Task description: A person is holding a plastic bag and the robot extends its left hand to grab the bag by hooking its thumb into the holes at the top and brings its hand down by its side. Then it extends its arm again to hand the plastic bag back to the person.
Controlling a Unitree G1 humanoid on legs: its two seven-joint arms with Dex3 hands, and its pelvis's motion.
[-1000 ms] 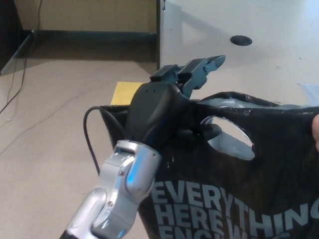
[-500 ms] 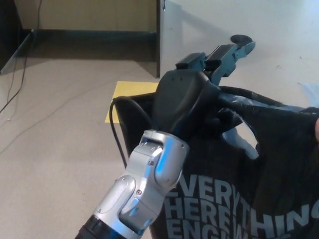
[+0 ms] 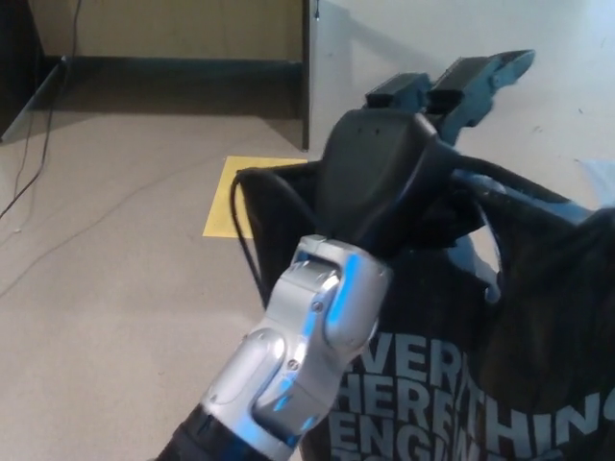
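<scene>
My left hand, a black shell on a silver forearm, reaches up from the lower left and sits against the top edge of the black plastic bag with grey block lettering. My two thick fingers stick out straight past the bag's rim toward the upper right, held close together with nothing between them, while my thumb disappears down into the dark folds at the bag's handle hole, so I cannot tell for sure how far it is hooked in. The bag hangs in the air, filling the lower right of the view, its rim stretched tight under my palm. Below lies beige floor, with a yellow square patch on it just left of the bag. A thin black cable loops beside my wrist.
</scene>
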